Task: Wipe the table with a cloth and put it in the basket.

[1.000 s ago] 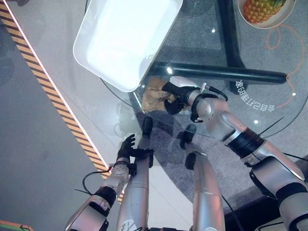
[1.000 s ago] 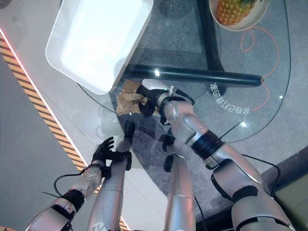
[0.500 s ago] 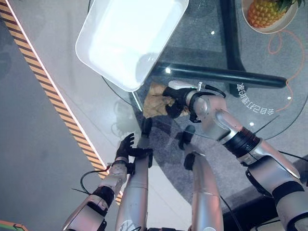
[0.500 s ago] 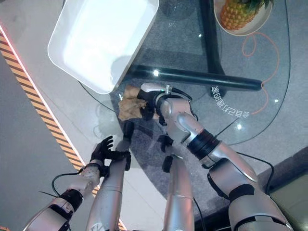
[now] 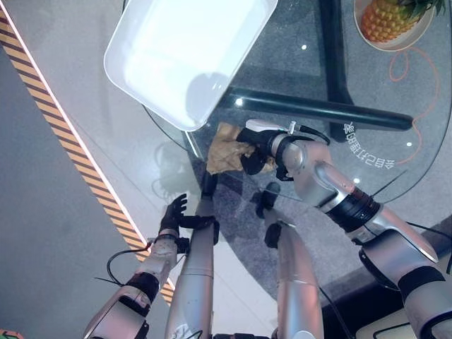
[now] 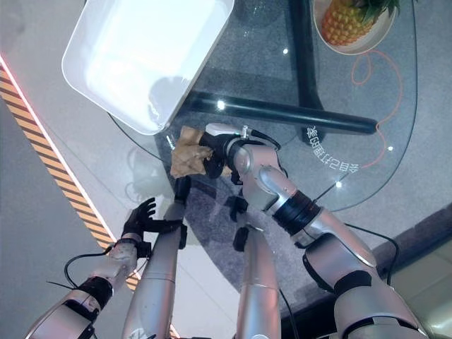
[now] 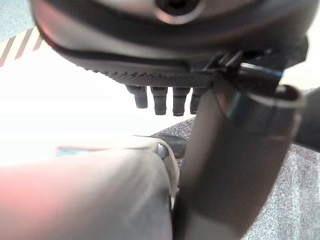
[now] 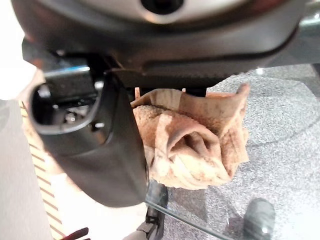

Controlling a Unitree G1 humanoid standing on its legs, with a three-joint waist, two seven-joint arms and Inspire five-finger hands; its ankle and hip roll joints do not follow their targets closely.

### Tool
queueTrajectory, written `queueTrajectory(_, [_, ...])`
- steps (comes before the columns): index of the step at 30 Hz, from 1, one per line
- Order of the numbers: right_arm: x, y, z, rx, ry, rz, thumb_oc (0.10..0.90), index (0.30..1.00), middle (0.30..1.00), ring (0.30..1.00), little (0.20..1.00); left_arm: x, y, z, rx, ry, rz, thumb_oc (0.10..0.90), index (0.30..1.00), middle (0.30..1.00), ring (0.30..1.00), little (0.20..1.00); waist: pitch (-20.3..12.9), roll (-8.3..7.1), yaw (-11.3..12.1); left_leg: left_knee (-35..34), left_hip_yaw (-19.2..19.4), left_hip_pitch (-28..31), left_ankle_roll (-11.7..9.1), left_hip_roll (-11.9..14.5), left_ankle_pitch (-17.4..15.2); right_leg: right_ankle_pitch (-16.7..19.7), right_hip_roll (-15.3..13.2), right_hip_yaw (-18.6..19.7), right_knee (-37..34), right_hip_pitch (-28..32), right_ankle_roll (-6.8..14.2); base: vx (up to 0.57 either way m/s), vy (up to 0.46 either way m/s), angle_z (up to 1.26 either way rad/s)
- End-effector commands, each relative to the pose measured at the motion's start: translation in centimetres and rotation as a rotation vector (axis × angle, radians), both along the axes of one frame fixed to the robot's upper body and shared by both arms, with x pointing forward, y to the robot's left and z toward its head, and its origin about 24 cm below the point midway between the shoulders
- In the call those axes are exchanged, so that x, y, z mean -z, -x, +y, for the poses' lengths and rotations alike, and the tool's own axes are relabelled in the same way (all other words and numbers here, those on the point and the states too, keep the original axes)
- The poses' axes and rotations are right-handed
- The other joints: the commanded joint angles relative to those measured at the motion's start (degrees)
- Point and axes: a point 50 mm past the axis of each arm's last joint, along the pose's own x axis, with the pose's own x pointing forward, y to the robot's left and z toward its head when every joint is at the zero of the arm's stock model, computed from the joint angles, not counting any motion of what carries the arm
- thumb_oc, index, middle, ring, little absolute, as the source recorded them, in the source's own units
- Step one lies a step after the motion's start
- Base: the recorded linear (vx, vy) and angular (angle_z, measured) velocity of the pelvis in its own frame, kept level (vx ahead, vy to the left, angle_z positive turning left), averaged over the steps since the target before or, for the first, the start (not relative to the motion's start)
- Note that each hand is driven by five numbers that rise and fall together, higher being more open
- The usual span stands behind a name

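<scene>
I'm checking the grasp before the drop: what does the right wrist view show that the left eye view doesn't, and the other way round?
The right wrist view gives a close look at the brown cloth bunched in folds against the right hand. The left eye view adds the white basket on the glass table beside the cloth, the pineapple at the far edge, and the left hand, open, off the table. Both show the right hand closed on the cloth at the table's near edge.

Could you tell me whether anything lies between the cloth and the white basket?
Nothing visible does. The right hand holds the cloth above the glass table, just beside the basket's near corner; only its raised rim must be cleared.
</scene>
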Motion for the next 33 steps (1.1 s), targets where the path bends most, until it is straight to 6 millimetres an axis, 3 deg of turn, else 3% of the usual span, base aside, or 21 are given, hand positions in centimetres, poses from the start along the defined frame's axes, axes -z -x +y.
queueTrajectory(1, [9.6,2.1,-6.7,0.258,0.045,0.265,0.100,0.300,0.300,0.300,0.200,4.1,5.0,0.5,-0.046,0.023,0.141,0.800,0.900,0.900,0.900,0.900,2.0,1.52,-0.4,2.1,6.1,-0.2,6.2,-2.8,-3.9,6.0,2.1,2.6,-3.9,-1.5,2.7,0.00,0.000,0.00])
queueTrajectory(17, [9.3,4.2,-12.8,0.448,-0.133,-0.038,0.100,0.300,0.300,0.300,0.200,4.2,6.0,2.9,-0.140,0.026,0.135,0.800,0.900,0.900,0.900,0.900,2.0,-0.97,-4.6,2.8,6.9,1.3,7.1,-1.8,-5.7,5.8,3.7,4.6,-3.4,-0.3,3.2,0.00,-0.016,-0.05])
queueTrajectory(28, [8.7,4.8,-13.8,0.485,-0.206,-0.154,0.100,0.300,0.300,0.300,0.200,4.3,6.5,3.7,-0.163,0.023,0.137,0.800,0.900,0.900,0.900,0.900,2.0,-1.51,-5.6,2.6,7.4,3.7,7.2,-1.4,-6.6,5.3,4.2,5.0,-4.0,2.3,3.2,-0.01,-0.030,-0.06])
queueTrajectory(33, [7.3,4.8,-13.8,0.477,-0.252,-0.264,0.100,0.300,0.300,0.300,0.200,4.4,6.5,3.7,-0.174,0.032,0.131,0.800,0.900,0.900,0.900,0.900,2.0,-1.45,-5.9,2.5,7.9,5.4,7.2,-1.2,-7.0,4.8,4.2,5.1,-4.0,3.9,3.2,-0.02,-0.015,-0.04])
